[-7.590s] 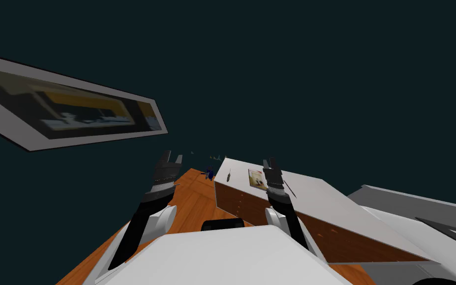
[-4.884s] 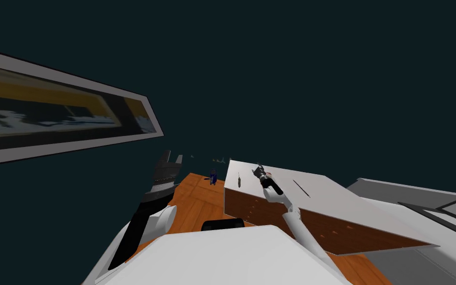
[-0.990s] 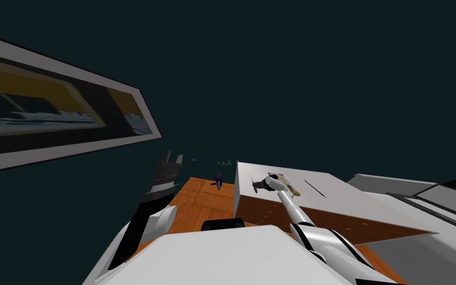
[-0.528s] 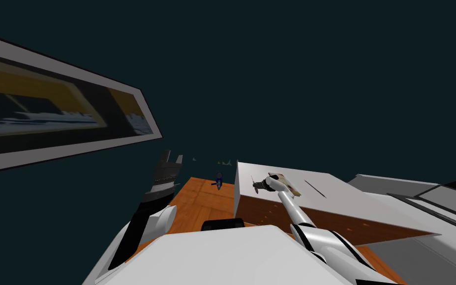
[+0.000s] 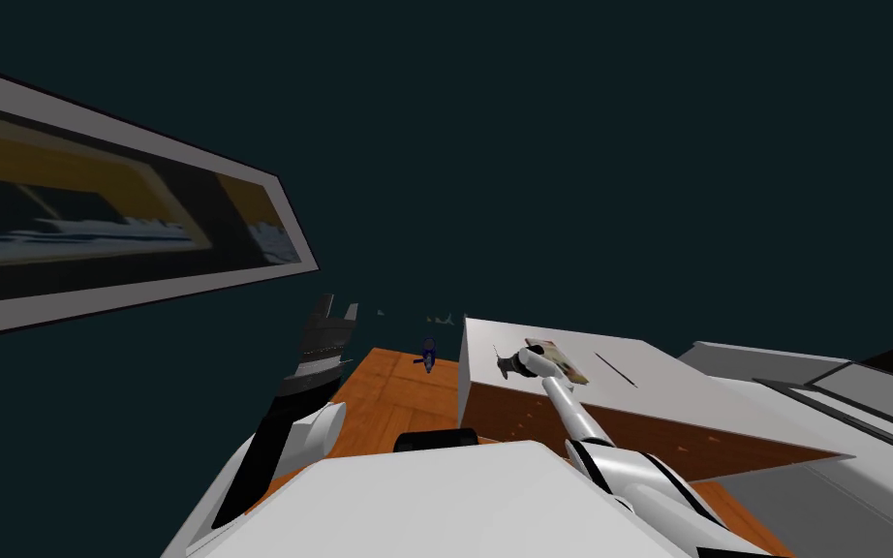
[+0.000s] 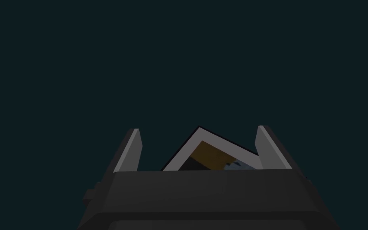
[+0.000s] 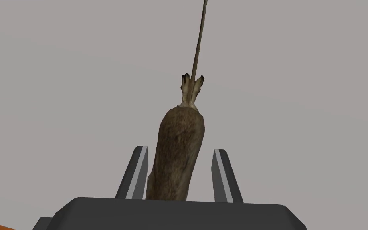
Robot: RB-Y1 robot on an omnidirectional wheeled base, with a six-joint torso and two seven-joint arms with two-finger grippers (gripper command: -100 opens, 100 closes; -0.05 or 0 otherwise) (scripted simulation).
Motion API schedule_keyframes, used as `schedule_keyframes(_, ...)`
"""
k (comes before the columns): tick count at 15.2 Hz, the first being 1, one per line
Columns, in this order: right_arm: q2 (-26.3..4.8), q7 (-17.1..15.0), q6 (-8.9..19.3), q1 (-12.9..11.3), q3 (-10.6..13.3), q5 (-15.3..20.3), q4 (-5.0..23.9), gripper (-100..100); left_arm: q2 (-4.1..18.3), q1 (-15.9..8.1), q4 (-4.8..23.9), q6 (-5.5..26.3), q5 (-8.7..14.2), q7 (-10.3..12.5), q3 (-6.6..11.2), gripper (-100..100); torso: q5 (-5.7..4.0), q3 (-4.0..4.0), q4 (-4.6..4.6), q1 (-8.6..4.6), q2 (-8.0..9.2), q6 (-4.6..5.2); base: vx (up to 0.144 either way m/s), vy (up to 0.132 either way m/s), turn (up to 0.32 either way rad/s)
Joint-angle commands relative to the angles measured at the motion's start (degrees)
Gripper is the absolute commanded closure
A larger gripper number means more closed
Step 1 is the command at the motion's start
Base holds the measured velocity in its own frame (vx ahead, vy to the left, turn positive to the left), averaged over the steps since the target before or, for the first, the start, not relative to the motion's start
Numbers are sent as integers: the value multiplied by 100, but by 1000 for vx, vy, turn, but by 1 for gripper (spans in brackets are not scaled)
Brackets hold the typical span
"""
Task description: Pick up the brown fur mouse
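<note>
The brown fur mouse (image 7: 181, 131) lies lengthwise between the fingers of my right gripper (image 7: 180, 149), its thin tail pointing away over the grey top (image 7: 59, 80) of a low cabinet. The fingers stand narrowed against its flanks, with only slim gaps showing. In the head view my right gripper (image 5: 504, 366) reaches out over the near left corner of the cabinet top (image 5: 667, 392). My left gripper (image 5: 336, 308) is raised at my left with its fingers (image 6: 133, 147) wide apart and nothing between them.
A flat book (image 5: 561, 360) and a thin dark stick (image 5: 617, 369) lie on the cabinet top beside my right wrist. The cabinet's front is brown. A small blue object (image 5: 427, 353) stands on the wood floor (image 5: 386, 387). White furniture (image 5: 822, 387) adjoins on the right.
My right arm has reached from beside my chest out to the cabinet's left corner, over the mouse. In the last half second its forearm has shifted slightly. The left arm is unmoved.
</note>
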Motion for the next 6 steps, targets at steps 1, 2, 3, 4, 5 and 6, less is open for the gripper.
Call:
schedule_keyframes(1, 0, 0, 0, 0, 0, 0, 0, 100, 0, 0, 0, 0, 0, 0, 0, 0, 0, 0, 0, 0, 0, 0, -3, 5, -10)
schedule_keyframes(2, -8, -4, -2, 0, -6, 1, 0, 100, 0, 1, 0, 0, 0, 0, 1, 0, -6, -3, -2, -8, -4, -4, -2, 1, -16)
schedule_keyframes(3, -12, -7, -6, 1, -9, 2, 0, 100, 0, 1, 0, 0, 0, 0, 1, 0, -9, -5, -3, -10, -6, -8, 0, 0, 0)
schedule_keyframes(4, -125, -107, 182, -7, 9, -34, -117, 100, 0, 0, 0, 0, 0, 0, 1, 0, -9, -6, -4, -11, -8, -9, 0, -8, 31)
schedule_keyframes(5, -147, -128, 216, -12, 11, -41, -143, 100, 1, 0, 0, 0, 0, 0, 1, 0, -7, -6, -2, -15, -9, -8, -3, -15, 40)
schedule_keyframes(6, -100, -63, 119, 5, 1, -33, -90, 100, 1, 0, 0, 0, 0, 0, 1, 0, -7, -5, -1, -18, -9, -9, -6, -7, 18)
